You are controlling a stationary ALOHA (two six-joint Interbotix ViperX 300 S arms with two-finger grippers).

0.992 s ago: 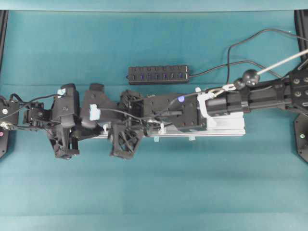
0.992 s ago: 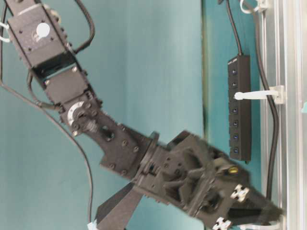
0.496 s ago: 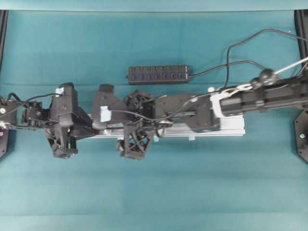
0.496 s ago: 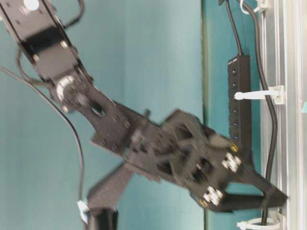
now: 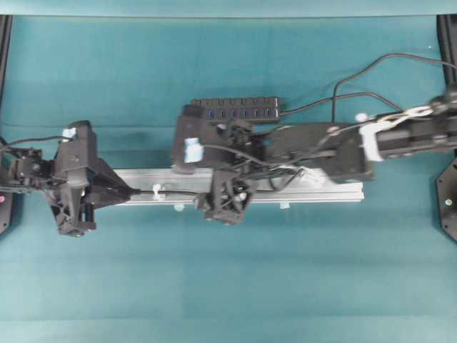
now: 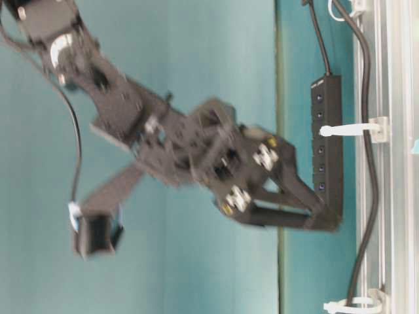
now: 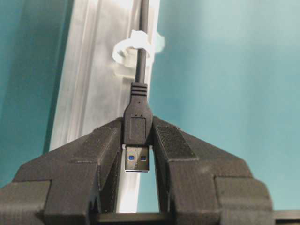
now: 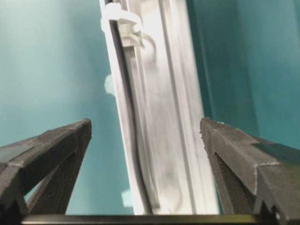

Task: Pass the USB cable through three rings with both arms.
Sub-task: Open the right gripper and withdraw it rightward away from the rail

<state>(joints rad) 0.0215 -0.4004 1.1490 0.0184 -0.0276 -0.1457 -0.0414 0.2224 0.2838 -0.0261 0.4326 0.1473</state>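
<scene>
Left gripper clamped on the plug of the cable, blue insert of the plug facing the wrist camera, jaws narrow and pressed against both sides of the plug body. Cable running straight from the plug through a ring just beyond the jaw tips, on the edge of the rail. Seen from overhead, same ring near the rail's left end, just right of the left gripper's tips, with the cable continuing rightward along the rail beneath the right arm. Right gripper spread wide, holding nothing, raised above the rail with the cable lying along the rail's left edge between the jaws and a ring ahead. At table level, right gripper off the rail beside the hub; cable threaded through three rings on the rail. Teal mat beneath everything.
</scene>
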